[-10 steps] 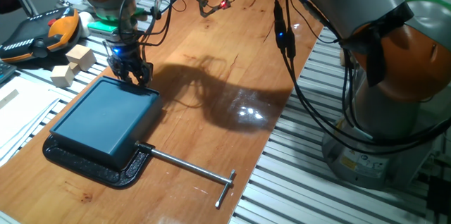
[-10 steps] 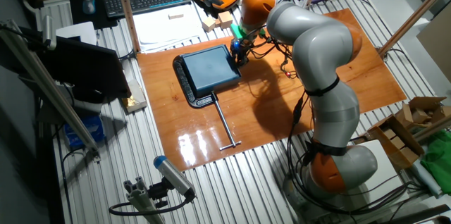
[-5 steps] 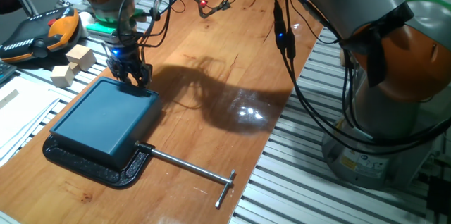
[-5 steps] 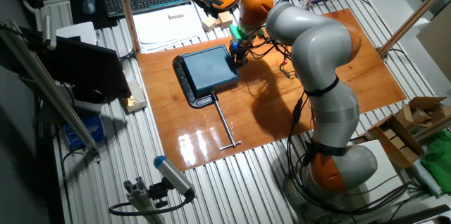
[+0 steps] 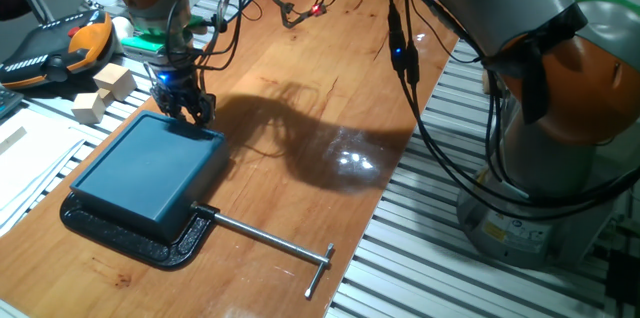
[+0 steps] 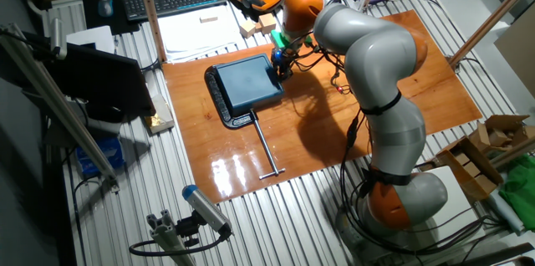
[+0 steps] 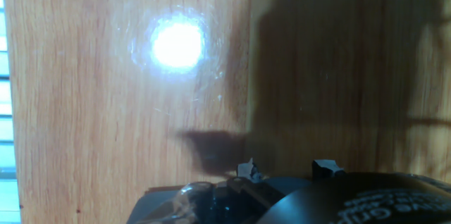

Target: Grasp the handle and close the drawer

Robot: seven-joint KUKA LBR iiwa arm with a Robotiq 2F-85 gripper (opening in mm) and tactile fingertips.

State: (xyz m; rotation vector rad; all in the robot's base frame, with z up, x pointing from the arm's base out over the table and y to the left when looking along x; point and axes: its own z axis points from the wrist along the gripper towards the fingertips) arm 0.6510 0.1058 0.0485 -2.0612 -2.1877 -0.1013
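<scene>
So the hand (image 5: 186, 108) sits right at the far corner of the drawer (image 5: 150, 168), fingertips touching or just above its edge, can't tell if it's open or closed tbh. Drawer's a flat dark teal box w/ rounded corners on a black base plate (image 5: 140, 238), near the desk (image 5: 300, 148) corner. Metal rod (image 5: 270, 241) sticks out beside it.

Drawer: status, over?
Pincer at far edge of the dark teal plastic drawer, grip state unclear. Drawer looks pushed in. Metal T-ended rod lies clear in front.
</scene>
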